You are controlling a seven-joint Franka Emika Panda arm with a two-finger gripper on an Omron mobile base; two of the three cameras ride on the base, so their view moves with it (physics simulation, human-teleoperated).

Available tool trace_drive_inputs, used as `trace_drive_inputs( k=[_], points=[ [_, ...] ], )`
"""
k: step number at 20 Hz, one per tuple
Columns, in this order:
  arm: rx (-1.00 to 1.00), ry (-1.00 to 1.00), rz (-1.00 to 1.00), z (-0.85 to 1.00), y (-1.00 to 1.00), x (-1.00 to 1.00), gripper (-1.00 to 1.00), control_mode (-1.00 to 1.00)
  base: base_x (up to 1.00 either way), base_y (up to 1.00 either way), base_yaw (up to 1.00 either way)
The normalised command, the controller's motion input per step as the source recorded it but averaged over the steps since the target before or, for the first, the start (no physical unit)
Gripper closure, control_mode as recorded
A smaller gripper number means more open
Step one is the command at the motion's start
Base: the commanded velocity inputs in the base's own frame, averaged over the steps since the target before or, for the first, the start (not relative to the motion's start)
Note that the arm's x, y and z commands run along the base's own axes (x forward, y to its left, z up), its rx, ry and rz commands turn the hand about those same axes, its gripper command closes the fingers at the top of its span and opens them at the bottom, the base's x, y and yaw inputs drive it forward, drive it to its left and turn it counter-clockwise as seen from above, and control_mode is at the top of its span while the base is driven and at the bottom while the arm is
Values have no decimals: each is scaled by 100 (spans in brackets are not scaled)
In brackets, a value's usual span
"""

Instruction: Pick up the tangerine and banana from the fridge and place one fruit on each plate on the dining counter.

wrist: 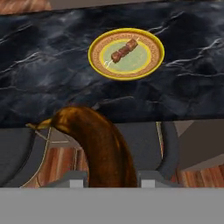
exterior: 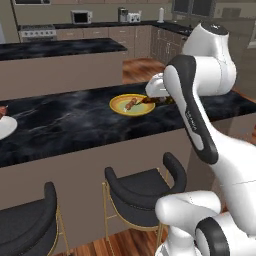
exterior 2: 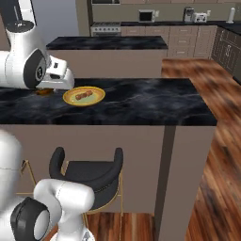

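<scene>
Currently, item one: the banana (wrist: 103, 146), lower centre of the hand view, was clamped between the fingers (wrist: 75, 178), which gripped its lower part. It rose toward the dining surface (wrist: 43, 78) above. Judged soft, overripe, light and easily bruised; best held mid-body with gentle pressure. Item two: the yellow plate (wrist: 94, 52), upper centre, already carried a small skewer (wrist: 124, 51). Item three: the white plate (exterior: 6, 128), left edge of the left base view. No legible writing was found.

No readable text, labels or numbers; small marking on arm link (exterior: 192, 119) too blurred to read.
</scene>
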Motion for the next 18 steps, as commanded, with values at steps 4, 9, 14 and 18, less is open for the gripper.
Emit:
trace_drive_inputs(
  k=[4,9,14,18],
  points=[
    [0,19,15,-57,14,67,100,-100,0,0,0],
    [0,2,15,-48,0,44,100,-100,0,0,0],
    [0,-11,6,-20,-4,20,100,-100,0,0,0],
    [0,-17,0,-12,-3,25,100,-100,0,0,0]
  ],
)
